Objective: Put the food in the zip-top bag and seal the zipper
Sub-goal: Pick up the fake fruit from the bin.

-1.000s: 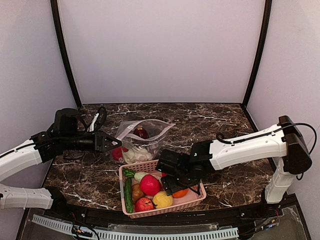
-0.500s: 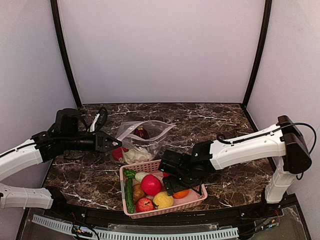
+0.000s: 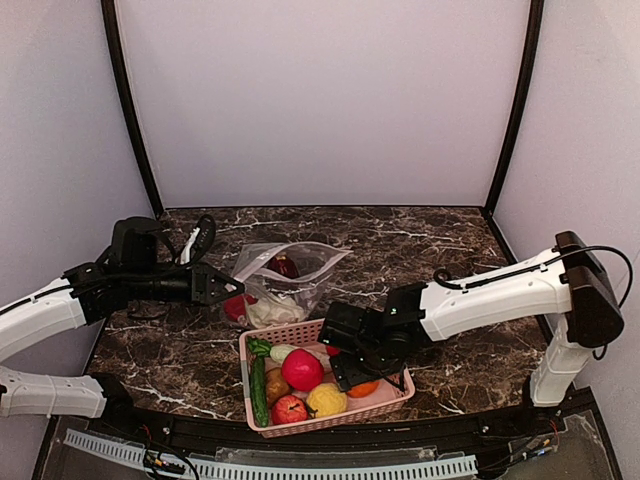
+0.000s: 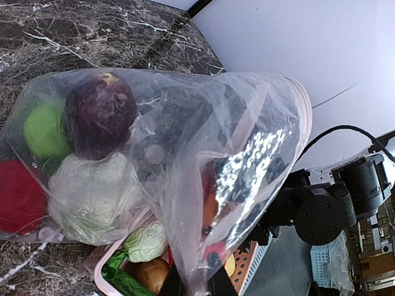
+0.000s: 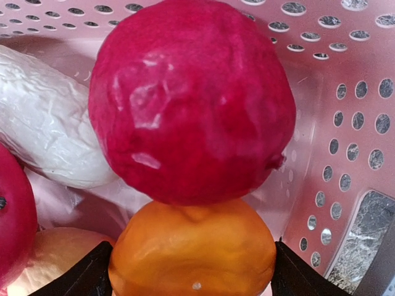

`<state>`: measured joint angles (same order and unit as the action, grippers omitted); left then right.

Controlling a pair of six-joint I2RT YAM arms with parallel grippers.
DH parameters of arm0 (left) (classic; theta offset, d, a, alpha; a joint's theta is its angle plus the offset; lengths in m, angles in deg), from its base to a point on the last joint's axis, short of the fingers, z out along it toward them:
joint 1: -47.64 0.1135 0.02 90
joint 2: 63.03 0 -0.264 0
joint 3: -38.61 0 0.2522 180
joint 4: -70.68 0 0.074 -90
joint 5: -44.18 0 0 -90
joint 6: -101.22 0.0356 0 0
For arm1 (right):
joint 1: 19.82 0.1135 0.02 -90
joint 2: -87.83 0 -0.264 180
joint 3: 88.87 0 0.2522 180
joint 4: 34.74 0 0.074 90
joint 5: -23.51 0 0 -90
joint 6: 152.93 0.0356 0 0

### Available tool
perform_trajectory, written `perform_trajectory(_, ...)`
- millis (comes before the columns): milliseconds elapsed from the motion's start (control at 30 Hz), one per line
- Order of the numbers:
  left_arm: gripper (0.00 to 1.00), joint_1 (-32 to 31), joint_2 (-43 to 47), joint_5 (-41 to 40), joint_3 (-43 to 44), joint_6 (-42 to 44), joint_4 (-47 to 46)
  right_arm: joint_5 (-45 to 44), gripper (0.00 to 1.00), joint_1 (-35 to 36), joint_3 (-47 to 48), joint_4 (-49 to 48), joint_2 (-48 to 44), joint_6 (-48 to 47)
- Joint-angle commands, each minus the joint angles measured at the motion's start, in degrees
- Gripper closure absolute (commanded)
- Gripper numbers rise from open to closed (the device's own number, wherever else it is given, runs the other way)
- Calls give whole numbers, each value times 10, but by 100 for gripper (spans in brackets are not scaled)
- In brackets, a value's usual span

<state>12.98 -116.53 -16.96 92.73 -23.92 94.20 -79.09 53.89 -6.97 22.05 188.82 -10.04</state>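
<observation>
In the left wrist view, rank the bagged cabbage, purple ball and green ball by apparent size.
1. pale cabbage, largest.
2. purple ball, slightly smaller.
3. green ball, smallest, though the purple ball partly hides it.

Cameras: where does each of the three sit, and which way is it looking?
Top: high behind the robot, looking down on the table; left arm, right arm, bag and basket show.
Left wrist: on the left arm, looking along the left tool, shut on the bag's edge; only fingertips show.
Right wrist: on the right arm, looking down into the basket; right tool's fingertips against both sides of the orange ball.
Shared: top and left wrist both show bag and basket.
</observation>
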Motion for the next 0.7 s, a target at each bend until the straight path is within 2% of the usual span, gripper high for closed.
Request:
perform_trajectory(0, 99, 2, -2, -6, 13, 8, 6, -7, 19, -1, -15, -6, -24, 6)
perform_trajectory(367, 99, 2, -2, -6, 13, 6, 4, -21, 25, -1, -15, 0, -87, -7)
perform_trajectory(533, 99, 2, -3, -8, 13, 6, 4, -46, 26, 9, 21, 28, -136, -50)
perform_trajectory(667, 99, 2, -2, -8, 14, 5, 3, -66, 27, 11, 48, 9, -186, -88)
